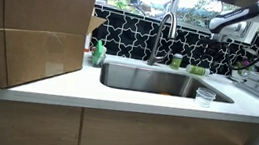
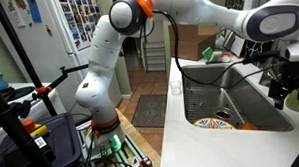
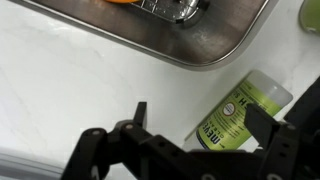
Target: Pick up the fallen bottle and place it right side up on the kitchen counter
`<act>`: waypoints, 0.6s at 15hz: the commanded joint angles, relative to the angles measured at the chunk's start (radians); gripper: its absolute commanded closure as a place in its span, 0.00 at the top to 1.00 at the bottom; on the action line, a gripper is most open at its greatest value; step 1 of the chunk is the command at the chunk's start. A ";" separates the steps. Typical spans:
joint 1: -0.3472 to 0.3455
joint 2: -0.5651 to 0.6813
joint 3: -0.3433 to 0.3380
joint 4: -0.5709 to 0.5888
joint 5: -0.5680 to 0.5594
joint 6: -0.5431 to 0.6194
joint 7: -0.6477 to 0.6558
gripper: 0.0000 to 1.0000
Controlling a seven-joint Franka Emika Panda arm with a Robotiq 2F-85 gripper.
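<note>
The yellow-green bottle lies on its side on the white kitchen counter, just beside the sink's corner. In the wrist view my gripper is open above it. One fingertip is over bare counter to the bottle's left and the other overlaps the bottle's right side. The fingers do not appear to touch it. In an exterior view the bottle shows as a small green shape behind the sink, with my arm above it. In an exterior view the gripper hangs at the sink's far side.
The steel sink has a faucet and something orange in the basin. A squat green container stands near the bottle. A soap bottle stands by a large cardboard box, and a clear plastic cup is in front.
</note>
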 commanded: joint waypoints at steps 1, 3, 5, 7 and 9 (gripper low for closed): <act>-0.098 0.100 0.040 0.128 0.148 -0.025 -0.015 1.00; -0.135 0.126 0.059 0.172 0.192 -0.010 -0.023 1.00; -0.169 0.160 0.082 0.217 0.225 0.031 -0.038 1.00; -0.186 0.203 0.085 0.263 0.227 0.055 0.008 1.00; -0.207 0.242 0.088 0.302 0.220 0.071 0.035 1.00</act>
